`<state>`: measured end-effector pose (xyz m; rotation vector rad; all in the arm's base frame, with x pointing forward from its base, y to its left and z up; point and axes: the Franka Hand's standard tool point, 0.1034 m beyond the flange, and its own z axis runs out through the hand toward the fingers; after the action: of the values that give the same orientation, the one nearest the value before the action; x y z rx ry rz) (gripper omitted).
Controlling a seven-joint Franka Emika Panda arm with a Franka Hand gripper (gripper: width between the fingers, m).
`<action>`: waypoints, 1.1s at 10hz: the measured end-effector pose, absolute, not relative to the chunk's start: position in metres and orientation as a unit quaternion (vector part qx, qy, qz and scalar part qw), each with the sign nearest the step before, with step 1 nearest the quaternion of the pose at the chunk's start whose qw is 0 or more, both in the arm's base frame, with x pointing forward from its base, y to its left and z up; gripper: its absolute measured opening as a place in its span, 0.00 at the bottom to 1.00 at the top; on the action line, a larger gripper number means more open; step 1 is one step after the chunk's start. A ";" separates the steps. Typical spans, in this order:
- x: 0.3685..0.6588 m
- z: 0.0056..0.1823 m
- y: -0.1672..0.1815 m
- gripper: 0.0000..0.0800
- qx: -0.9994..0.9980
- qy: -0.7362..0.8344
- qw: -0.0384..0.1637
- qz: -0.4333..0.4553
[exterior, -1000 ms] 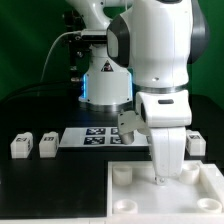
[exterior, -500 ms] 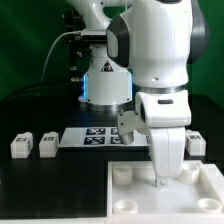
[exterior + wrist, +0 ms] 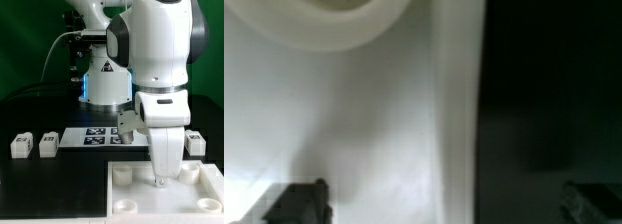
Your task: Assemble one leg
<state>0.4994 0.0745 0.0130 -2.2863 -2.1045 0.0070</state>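
The large white tray [image 3: 135,203] with round corner sockets lies at the front. My gripper [image 3: 162,181] points straight down at the tray's far side, its fingertips at or just above the surface between the two far sockets. In the wrist view the gripper [image 3: 441,203] is open, with dark fingertips [image 3: 295,203] far apart and nothing between them. Below it are the tray's white surface [image 3: 367,120], its edge and a round socket [image 3: 340,15]. Two legs [image 3: 18,146] [image 3: 46,144] lie at the exterior view's left, and another leg [image 3: 197,142] lies at its right.
The marker board [image 3: 92,137] lies flat on the black table behind the tray. A tagged white piece [image 3: 127,122] shows partly behind my arm. The robot base [image 3: 105,85] stands at the back. Dark table [image 3: 553,100] borders the tray edge.
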 end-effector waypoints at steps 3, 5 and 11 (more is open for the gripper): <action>0.490 0.048 0.097 0.81 -0.825 -0.565 0.007 -0.010; 0.484 0.057 0.132 0.81 -0.905 -0.424 0.013 -0.018; 0.471 0.046 0.145 0.81 -0.993 -0.110 0.046 -0.011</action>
<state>0.4708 0.1449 0.0464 -3.0314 -0.3358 -0.0334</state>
